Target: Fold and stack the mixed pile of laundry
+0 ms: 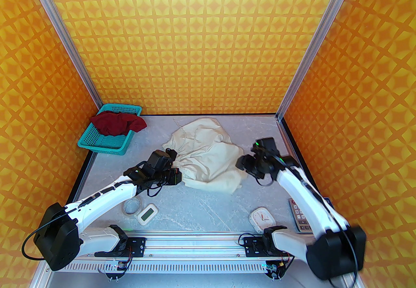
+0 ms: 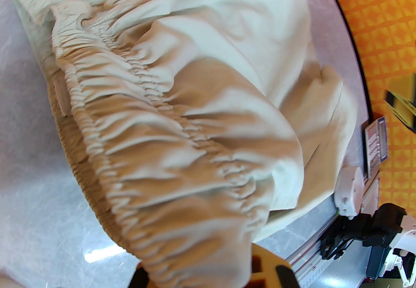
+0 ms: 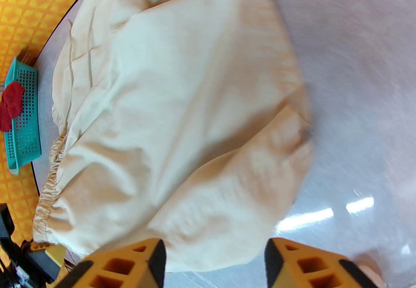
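Cream off-white cloth garment with gathered elastic band (image 1: 208, 153): plain, folds warm beige in shade. Dark red cloth T-shirt (image 1: 118, 122): plain, one colour. Teal plastic mesh basket (image 1: 105, 144): grid of small square holes. Flat table top (image 1: 201, 208): pale grey, faint white marble veins. Booth walls (image 1: 208, 36): orange, repeating yellow four-point star pattern. Both robot arms (image 1: 104, 192): white shells, black joints. Right gripper (image 3: 214, 257): fingers (image 3: 123, 267) orange-yellow, black inner pads (image 3: 160, 260). Small white square clock (image 1: 261, 219): red hands.

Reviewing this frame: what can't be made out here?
- Left wrist view: the cream garment drapes over the left gripper, hiding its fingertips.
- Top view: the red T-shirt lies bunched in the basket, shape unreadable.
- Top view: the right arm covers part of the calculator.
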`<state>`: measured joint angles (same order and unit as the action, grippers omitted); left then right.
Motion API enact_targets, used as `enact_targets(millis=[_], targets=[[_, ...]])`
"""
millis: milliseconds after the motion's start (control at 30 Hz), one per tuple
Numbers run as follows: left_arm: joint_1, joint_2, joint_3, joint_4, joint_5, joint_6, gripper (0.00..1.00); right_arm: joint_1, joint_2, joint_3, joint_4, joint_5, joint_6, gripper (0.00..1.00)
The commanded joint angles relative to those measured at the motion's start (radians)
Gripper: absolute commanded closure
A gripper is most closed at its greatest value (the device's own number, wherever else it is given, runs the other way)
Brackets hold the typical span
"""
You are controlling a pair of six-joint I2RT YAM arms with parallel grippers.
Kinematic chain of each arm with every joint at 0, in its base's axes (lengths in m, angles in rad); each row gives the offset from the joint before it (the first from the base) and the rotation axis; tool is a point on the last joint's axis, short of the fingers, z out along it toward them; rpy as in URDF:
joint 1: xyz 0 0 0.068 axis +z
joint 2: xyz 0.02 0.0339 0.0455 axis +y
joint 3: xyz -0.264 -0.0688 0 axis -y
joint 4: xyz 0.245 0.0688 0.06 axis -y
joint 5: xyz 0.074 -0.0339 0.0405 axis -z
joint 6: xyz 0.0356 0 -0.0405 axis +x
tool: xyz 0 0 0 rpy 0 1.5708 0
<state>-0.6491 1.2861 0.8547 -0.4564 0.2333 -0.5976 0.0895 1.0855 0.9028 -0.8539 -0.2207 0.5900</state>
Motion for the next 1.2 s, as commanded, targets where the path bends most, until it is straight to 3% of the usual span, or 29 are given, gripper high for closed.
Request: enact_targets(millis=[0,200,400,500,600,633,733,833,1167], targets=[[-0.003,-0.001,0.000,-0.054,-0.026,0.025,1.00,-0.057,-0.060,-0.113,-0.052,-0.055,0.024,0.40],[-0.003,-0.004,-0.007,-0.067,-0.027,0.026,1.00,-0.068,-0.045,-0.367,0.237,-0.284,0.228,0.34],[-0.003,-0.008,-0.027,-0.035,-0.029,0.023,1.00,-0.066,0.058,-0.473,0.471,-0.333,0.332,0.35],[-0.003,-0.008,-0.021,-0.009,-0.029,0.037,1.00,-0.066,0.135,-0.491,0.646,-0.341,0.372,0.43],[-0.003,-0.004,0.023,-0.008,-0.045,0.083,1.00,-0.066,0.232,-0.410,0.710,-0.293,0.334,0.63],[-0.003,-0.001,0.045,-0.009,-0.048,0.101,1.00,-0.066,0.267,-0.356,0.708,-0.284,0.295,0.74],[0.010,-0.004,0.119,-0.025,-0.064,0.155,1.00,-0.066,0.313,-0.197,0.622,-0.278,0.220,0.91],[0.016,-0.041,0.191,-0.043,-0.078,0.209,1.00,-0.066,0.270,-0.066,0.508,-0.256,0.169,1.00],[-0.003,-0.350,0.352,-0.250,-0.068,0.362,1.00,-0.066,-0.148,0.207,-0.047,-0.128,0.011,1.00]])
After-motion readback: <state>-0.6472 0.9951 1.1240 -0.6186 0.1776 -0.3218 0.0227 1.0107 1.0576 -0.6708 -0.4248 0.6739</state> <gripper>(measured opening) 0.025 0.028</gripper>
